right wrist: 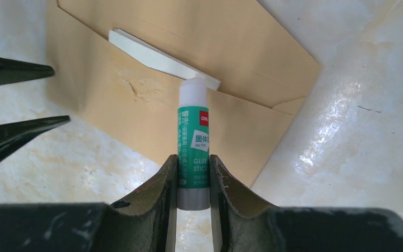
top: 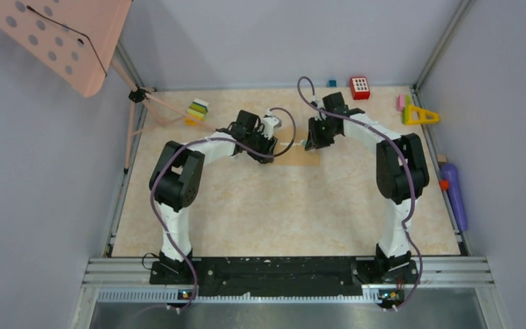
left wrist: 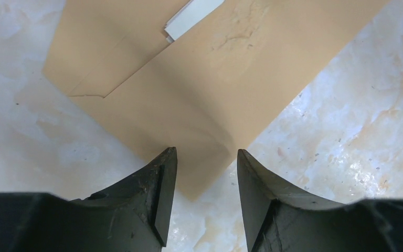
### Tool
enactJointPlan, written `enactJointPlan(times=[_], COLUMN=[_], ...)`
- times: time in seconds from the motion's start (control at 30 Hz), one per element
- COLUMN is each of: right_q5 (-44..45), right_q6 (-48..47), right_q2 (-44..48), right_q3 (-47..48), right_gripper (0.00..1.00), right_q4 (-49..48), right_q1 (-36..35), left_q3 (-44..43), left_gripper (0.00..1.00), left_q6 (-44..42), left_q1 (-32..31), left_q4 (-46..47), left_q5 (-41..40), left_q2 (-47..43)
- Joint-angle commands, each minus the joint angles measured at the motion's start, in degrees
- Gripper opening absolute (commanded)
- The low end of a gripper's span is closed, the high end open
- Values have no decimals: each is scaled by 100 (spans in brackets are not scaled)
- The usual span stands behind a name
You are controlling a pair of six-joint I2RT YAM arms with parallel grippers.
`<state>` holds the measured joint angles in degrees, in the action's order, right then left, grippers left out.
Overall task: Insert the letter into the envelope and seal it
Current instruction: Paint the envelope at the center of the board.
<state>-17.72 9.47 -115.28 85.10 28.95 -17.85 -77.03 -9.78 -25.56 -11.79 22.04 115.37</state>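
Observation:
The tan envelope (top: 307, 158) lies flat on the table between my two grippers. In the right wrist view the envelope (right wrist: 136, 105) has its flap (right wrist: 215, 42) open, and the white letter (right wrist: 162, 60) sticks out of its mouth. My right gripper (right wrist: 193, 160) is shut on a green glue stick (right wrist: 193, 142), whose white tip sits over the envelope's mouth beside the letter. My left gripper (left wrist: 205, 157) is open, with a corner of the envelope (left wrist: 204, 94) between its fingers. The letter's corner (left wrist: 194, 16) shows at the top of that view. From above, the left gripper (top: 277, 145) and the right gripper (top: 313, 142) face each other.
A pink perforated board (top: 61, 41) on a stand hangs over the far left. Coloured blocks (top: 197, 110), a red toy (top: 359, 87), a yellow triangle (top: 421, 115) and a purple bottle (top: 454, 192) lie along the back and right edges. Walls enclose the table.

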Motion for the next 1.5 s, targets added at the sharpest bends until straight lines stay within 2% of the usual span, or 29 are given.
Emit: enactJointPlan(times=[0.0, 0.23, 0.47, 1.1, 1.47], right_q5=[-373, -1176, -1782, -1018, -759], right_q6=[232, 973, 1949, 2652, 2739], right_q2=[156, -392, -429, -504, -373], right_q3=[584, 1353, 821, 681, 158], right_gripper=[0, 0, 0, 0, 0], right_q4=[256, 1152, 838, 843, 705], right_q1=[45, 40, 39, -10, 14], left_q3=[-198, -561, -386, -225, -120], left_gripper=[50, 44, 42, 40, 40], left_q6=[-2, 247, 470, 492, 545], left_q1=[-72, -219, -238, -298, -308], left_q4=[-30, -339, -107, 89, 182], left_q5=[30, -729, -846, -1154, -1348], left_q2=[51, 517, 545, 502, 548])
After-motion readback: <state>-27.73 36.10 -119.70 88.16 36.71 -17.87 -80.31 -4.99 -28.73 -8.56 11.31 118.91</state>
